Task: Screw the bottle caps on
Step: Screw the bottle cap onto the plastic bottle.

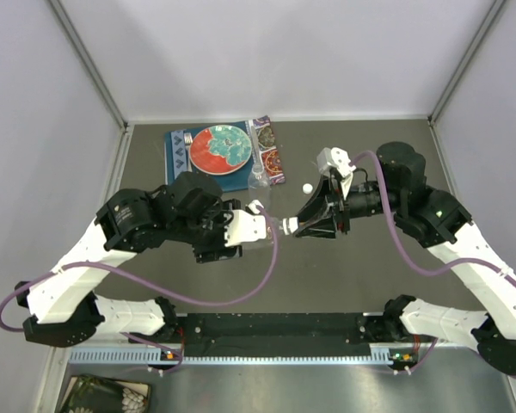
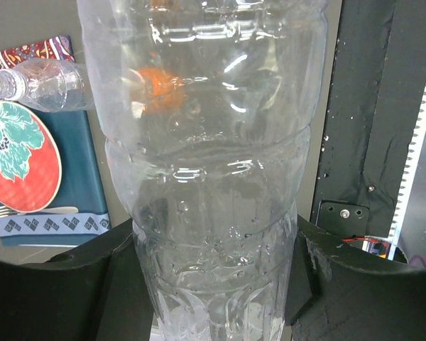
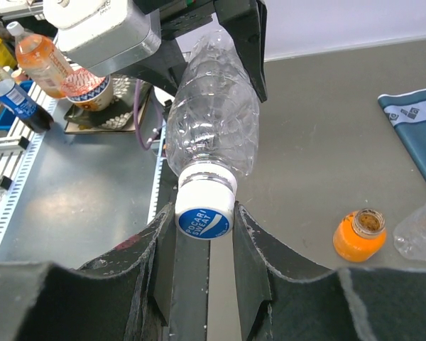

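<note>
My left gripper (image 1: 260, 225) is shut on the body of a clear bottle (image 2: 213, 177) and holds it lying level above the table, neck toward the right arm. In the right wrist view this bottle (image 3: 213, 121) carries a white cap (image 3: 205, 209) with a blue top. My right gripper (image 3: 204, 229) is shut on that cap, which sits between the fingertips. A second clear bottle (image 1: 258, 168) lies uncapped by the plate. A squat orange bottle (image 3: 360, 234) stands open on the table. A loose white cap (image 1: 306, 188) lies near the right gripper (image 1: 303, 225). The orange cap is not in view.
A red-and-teal plate (image 1: 219, 148) sits on a blue placemat (image 1: 176, 155) at the back, with a fork (image 2: 28, 211) beside it. A black rail (image 1: 275, 327) runs along the near edge. Drink bottles (image 3: 39, 60) stand off the table.
</note>
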{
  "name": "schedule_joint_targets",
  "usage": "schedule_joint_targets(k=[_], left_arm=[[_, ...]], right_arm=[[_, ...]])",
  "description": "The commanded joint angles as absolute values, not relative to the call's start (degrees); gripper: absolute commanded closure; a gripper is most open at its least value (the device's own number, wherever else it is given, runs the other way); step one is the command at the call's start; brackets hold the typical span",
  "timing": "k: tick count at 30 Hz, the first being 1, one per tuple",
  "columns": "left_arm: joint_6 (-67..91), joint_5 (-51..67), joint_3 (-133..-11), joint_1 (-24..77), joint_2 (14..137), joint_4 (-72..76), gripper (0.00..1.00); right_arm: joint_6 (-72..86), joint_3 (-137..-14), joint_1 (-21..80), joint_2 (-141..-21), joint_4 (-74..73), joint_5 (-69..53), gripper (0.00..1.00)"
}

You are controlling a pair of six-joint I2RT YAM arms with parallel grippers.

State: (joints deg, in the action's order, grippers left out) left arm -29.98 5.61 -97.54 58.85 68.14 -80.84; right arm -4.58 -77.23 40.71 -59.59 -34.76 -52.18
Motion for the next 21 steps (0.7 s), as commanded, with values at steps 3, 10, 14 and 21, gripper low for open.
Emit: schedule_joint_targets(k=[3, 10, 14, 21], left_arm=[[-28.7, 2.8, -99.1, 59.1, 69.3, -68.6, 0.48], [-30.3, -8.0, -96.1, 60.2, 69.7, -63.4, 0.48], [-31.6, -12.8, -95.8, 60.8, 69.9, -61.0, 0.48], [-32.5, -15.9, -94.1, 61.3, 69.5, -58.0, 0.48]], right_arm=[[-1.4, -75.7, 41.2, -60.3, -30.9, -54.1, 0.77], [2.1, -74.3, 41.2, -59.4, -30.2, -55.3, 0.78], [4.4, -73.7, 41.2, -59.3, -30.2, -55.3, 0.78], [8.2, -72.4, 41.2, -60.2, -29.2, -56.9, 0.79]])
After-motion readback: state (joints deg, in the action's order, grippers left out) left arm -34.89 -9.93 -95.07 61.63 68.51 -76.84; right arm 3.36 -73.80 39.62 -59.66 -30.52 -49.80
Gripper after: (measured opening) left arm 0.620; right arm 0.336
